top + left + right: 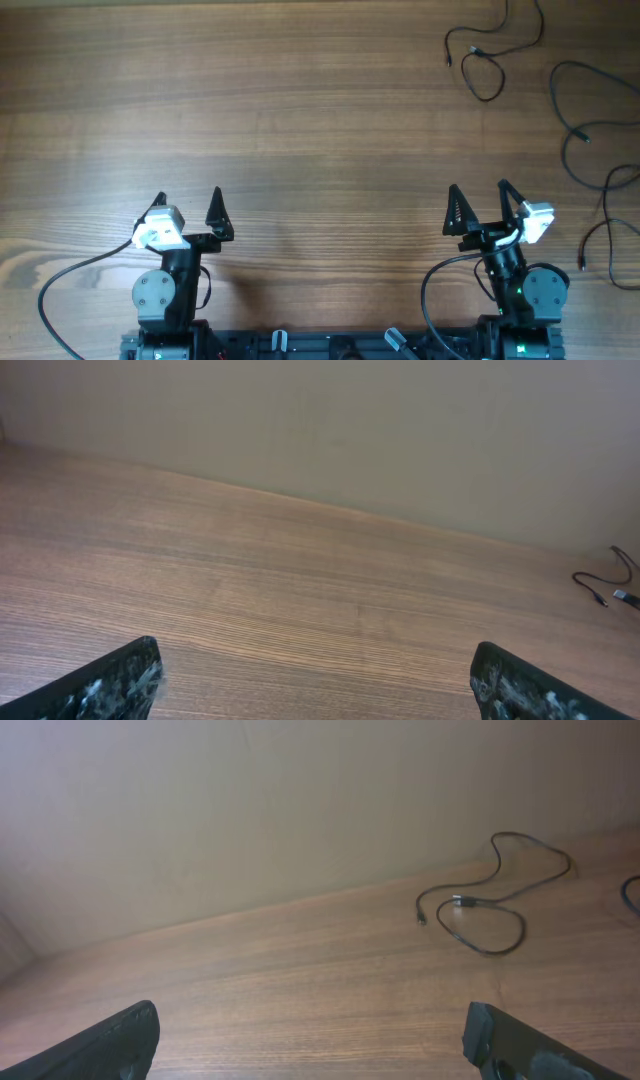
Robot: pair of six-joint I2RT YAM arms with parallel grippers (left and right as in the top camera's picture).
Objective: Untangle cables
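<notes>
Several thin black cables lie as separate loose strands at the far right of the wooden table [300, 110]. One loops at the top right [489, 98], a second curls beside it [554, 95], and a third runs down the right edge [583, 262]. My left gripper [188, 195] stands open near the front left, far from them, with only bare wood between its fingers [315, 650]. My right gripper [479, 187] is open too, in front of the looped cable [465, 902] and well short of it [312, 1012]. A cable end [590, 588] shows at the right of the left wrist view.
Thicker black cords [60, 280] run from the grippers toward the table's front edge. A plain wall [300, 810] rises behind the table's far edge. Part of another cable [632, 890] crosses the right border of the right wrist view.
</notes>
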